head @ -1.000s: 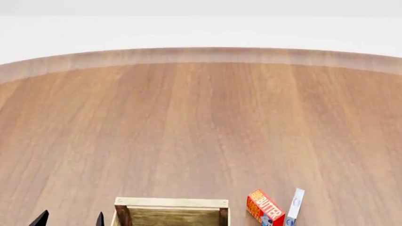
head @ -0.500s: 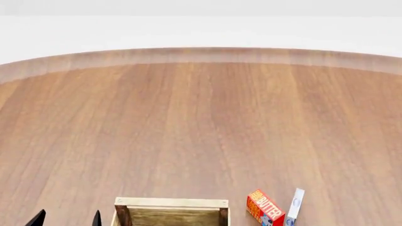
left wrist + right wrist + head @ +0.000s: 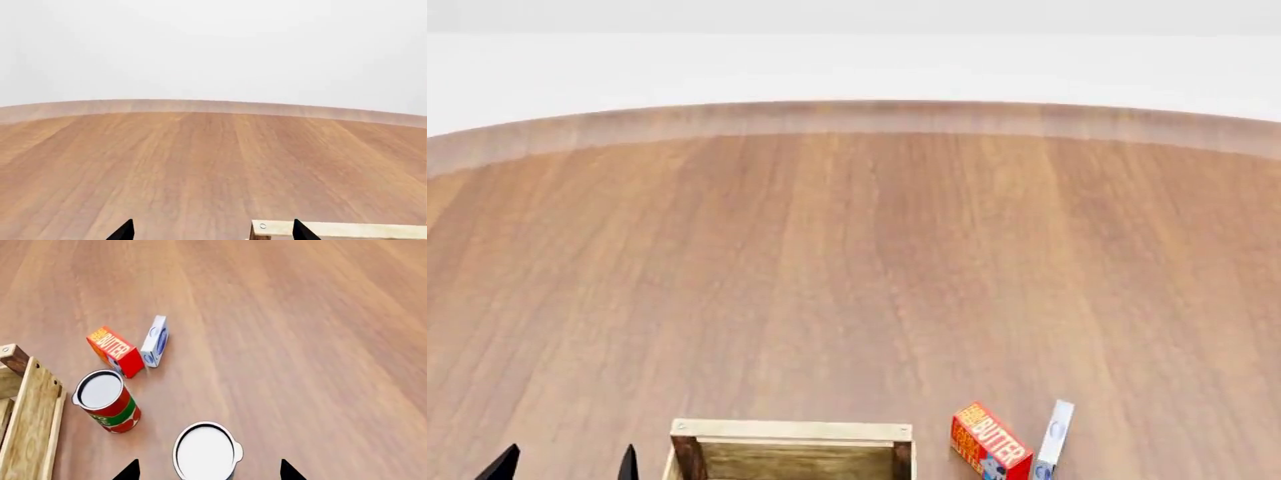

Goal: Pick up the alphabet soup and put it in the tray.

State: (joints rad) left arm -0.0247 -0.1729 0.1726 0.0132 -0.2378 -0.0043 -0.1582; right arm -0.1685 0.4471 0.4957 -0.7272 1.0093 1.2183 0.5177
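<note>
In the right wrist view a can with a pale round top (image 3: 205, 450) stands upright between the two dark fingertips of my right gripper (image 3: 208, 471). I see it from above, so its label is hidden; it is probably the alphabet soup. The jaws are wide open on either side of it and do not touch it. The light-wood tray (image 3: 30, 412) lies at the edge of that view, and its far end rail (image 3: 790, 432) shows in the head view. My left gripper (image 3: 563, 464) is open and empty just left of the tray, whose corner (image 3: 267, 227) shows between its tips (image 3: 212, 231).
A red-and-green can (image 3: 107, 401) stands between the tray and the pale-topped can. An orange butter box (image 3: 115, 351) (image 3: 989, 440) and a thin white-and-blue box (image 3: 155, 341) (image 3: 1054, 435) lie beyond it. The brown wooden table (image 3: 854, 260) stretches far ahead to a curved edge.
My left gripper's tips have shifted slightly left and higher in the head view. Nothing else has moved.
</note>
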